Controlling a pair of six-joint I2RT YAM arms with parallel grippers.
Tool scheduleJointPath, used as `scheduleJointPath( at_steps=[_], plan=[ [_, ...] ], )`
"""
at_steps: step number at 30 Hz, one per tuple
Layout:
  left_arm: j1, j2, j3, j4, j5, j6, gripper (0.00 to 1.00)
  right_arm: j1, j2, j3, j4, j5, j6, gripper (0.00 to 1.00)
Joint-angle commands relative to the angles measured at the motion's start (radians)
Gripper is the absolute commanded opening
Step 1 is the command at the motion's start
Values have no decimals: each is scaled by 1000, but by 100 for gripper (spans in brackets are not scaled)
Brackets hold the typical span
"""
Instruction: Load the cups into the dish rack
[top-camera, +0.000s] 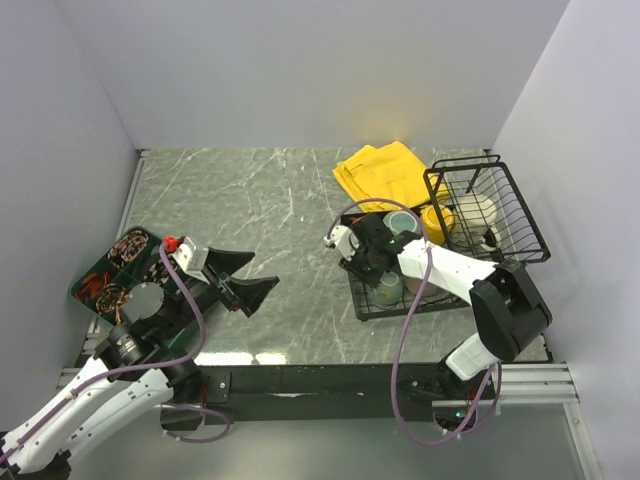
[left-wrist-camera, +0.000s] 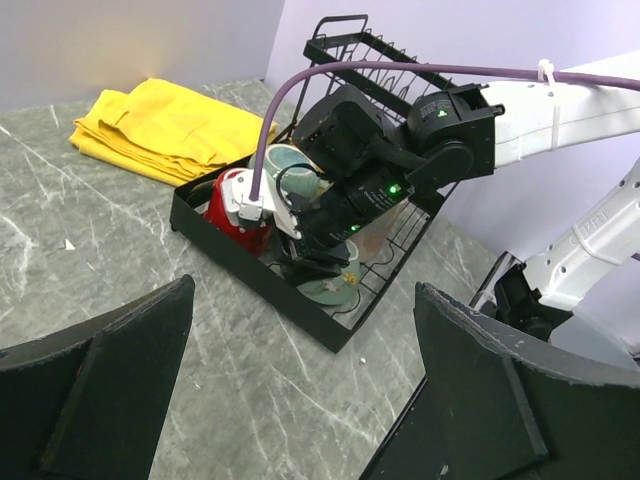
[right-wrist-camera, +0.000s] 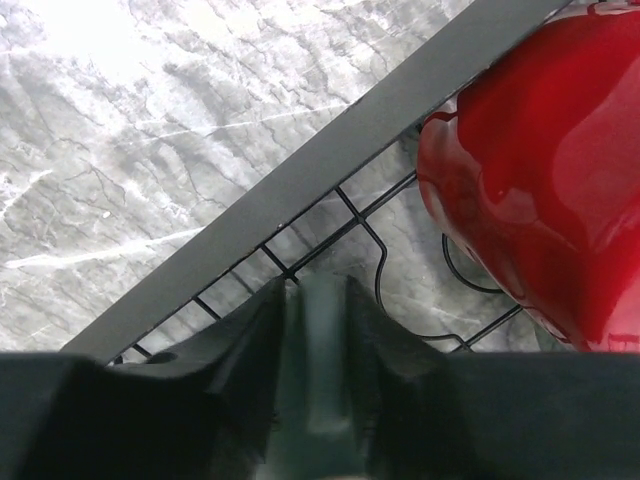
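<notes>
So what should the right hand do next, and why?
Probably open wider and lift straight up. The right hand has the teal cup pinched by its handle, and that cup looks set down inside the rack, beside the red mug. It seems placed, so letting go is likely all that is left to do.

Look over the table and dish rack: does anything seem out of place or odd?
Nothing looks spilled or broken. One oddity: a yellow cloth lies loosely folded on the table close by the dish rack, though it is no cup.

Overhead camera looks down; both wrist views share the dish rack (left-wrist-camera: 255, 280), right one pressed close.
</notes>
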Motion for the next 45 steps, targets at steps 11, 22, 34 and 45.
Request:
scheduleJointPath(
  at_steps=[11, 22, 34, 45],
  plan=[
    [4, 37, 85, -66, -124, -162, 96, 1, -336, 229, -253, -5, -124, 100],
    [34, 423, 626, -373, -435, 56, 96, -296, -670, 586, -229, 50, 128, 100],
    [116, 402, 705, -427, -492, 24, 96, -520, -836, 568, -48, 435, 259, 100],
    [116, 355, 680, -439, -484, 13, 96, -582, -865, 537, -40, 458, 267, 100]
  ],
)
